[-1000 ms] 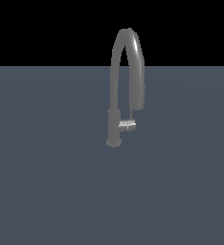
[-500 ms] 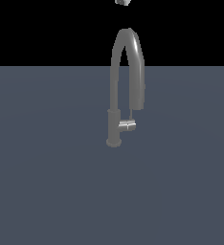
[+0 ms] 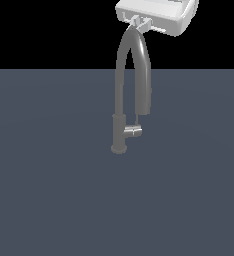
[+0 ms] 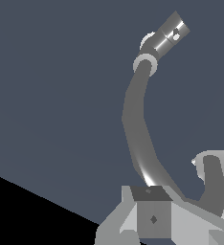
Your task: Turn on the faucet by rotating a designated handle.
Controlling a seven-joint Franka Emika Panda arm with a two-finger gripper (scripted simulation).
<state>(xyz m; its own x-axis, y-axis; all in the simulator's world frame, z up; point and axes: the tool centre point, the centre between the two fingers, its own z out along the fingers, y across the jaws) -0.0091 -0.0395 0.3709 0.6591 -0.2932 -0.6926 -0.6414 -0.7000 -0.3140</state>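
The dark grey faucet (image 3: pixel 120 100) stands upright on the flat grey surface, and its arched spout comes back down on the exterior view's right. Its silver handle (image 3: pixel 133 131) juts from the base post toward the exterior view's right. My gripper (image 3: pixel 140 22) hangs at the top of the frame, just above the crown of the arch and far above the handle. In the wrist view the faucet (image 4: pixel 135 124) curves away below me to the shiny handle (image 4: pixel 165 37). The gripper (image 4: pixel 152 203) shows a gap between its fingers and holds nothing.
The flat dark grey surface (image 3: pixel 49 190) spreads all around the faucet. The spout's arch shows close beside my fingers in the wrist view.
My gripper has come down into the exterior view from above and now sits just over the top of the spout. The faucet and handle have not moved.
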